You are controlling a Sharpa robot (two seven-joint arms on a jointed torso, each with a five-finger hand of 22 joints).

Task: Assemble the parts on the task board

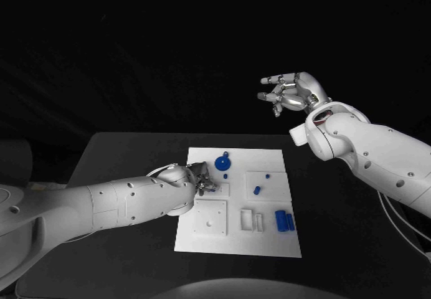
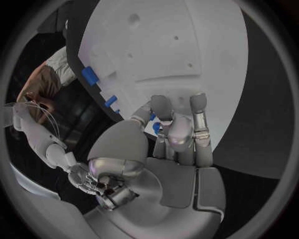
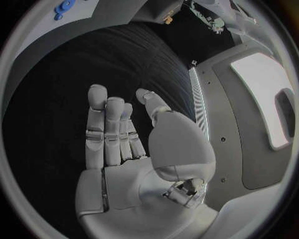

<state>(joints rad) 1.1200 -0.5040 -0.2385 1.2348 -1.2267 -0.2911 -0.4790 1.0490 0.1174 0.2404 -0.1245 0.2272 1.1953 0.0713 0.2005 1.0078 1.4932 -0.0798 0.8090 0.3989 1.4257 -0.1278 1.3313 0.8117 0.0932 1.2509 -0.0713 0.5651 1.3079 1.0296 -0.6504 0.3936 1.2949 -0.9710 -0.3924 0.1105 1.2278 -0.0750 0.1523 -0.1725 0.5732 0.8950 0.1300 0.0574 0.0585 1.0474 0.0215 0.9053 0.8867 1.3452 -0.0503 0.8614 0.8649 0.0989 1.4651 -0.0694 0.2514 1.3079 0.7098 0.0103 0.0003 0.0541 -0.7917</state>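
At the task board (image 1: 238,243)'s left edge, the left hand (image 1: 203,179) pinches a small blue part (image 2: 156,128) just beside the blue gear (image 1: 223,164); seating it seemingly comes next; the right hand (image 1: 290,91) hovers far off, fingers apart, empty.

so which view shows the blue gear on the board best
The head view: the blue gear lies whole near the task board's far edge, beside the left hand. The right wrist view catches it small at the circle's rim. The left wrist view shows a blue bit between that hand's fingers, unclear.
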